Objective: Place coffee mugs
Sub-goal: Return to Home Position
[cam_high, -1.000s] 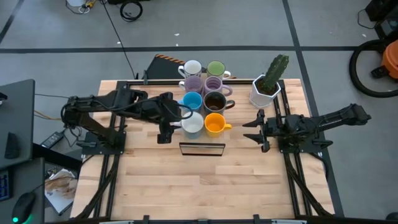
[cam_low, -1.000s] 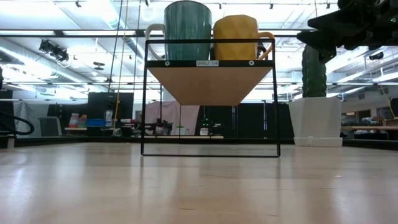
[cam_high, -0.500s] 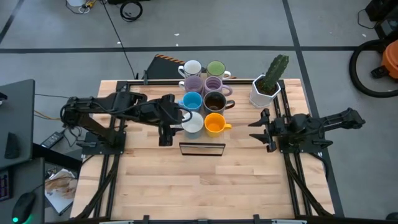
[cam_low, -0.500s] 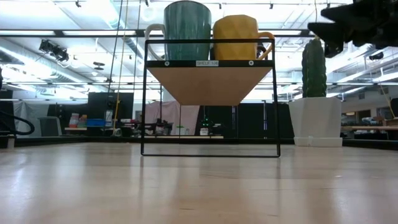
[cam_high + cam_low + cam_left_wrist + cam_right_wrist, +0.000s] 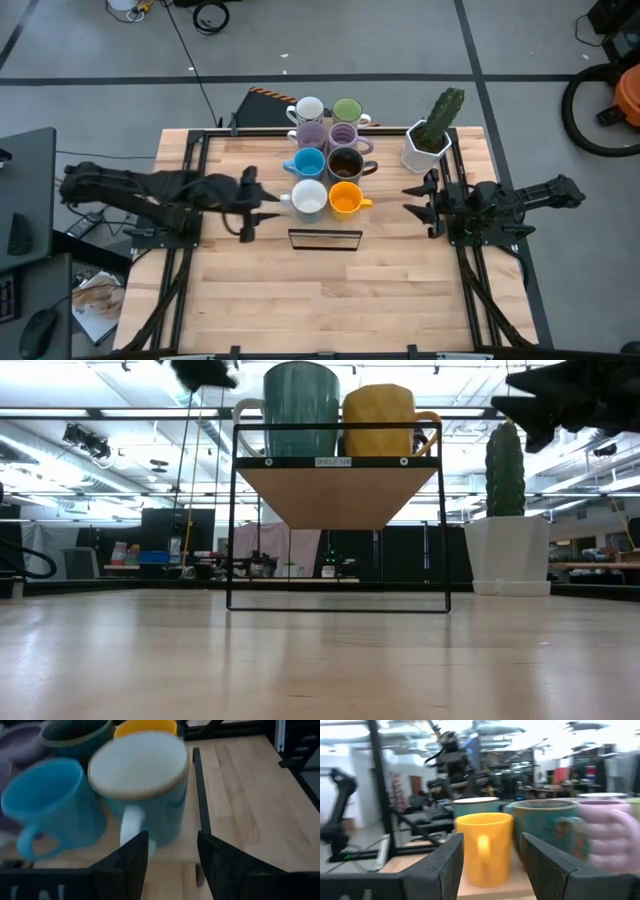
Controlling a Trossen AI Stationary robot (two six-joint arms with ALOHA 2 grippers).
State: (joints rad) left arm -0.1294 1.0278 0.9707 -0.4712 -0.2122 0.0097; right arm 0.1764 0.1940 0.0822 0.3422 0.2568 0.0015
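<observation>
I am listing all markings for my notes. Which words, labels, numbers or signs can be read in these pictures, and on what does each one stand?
"SHELF", as it seems to begin, then characters too small to read: white label on the front bar of the black wire shelf.
Coffee mugs and white cactus pot: no writing visible.
Room behind the table: nothing legible.

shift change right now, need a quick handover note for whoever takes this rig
The left gripper: jaws open, empty, just left of the front white mug.
The right gripper: jaws open, empty, right of the shelf.
All eight mugs stand on the shelf, two columns of four.
Done: placing, by the look of it. Left: likely only parking both arms.
</observation>
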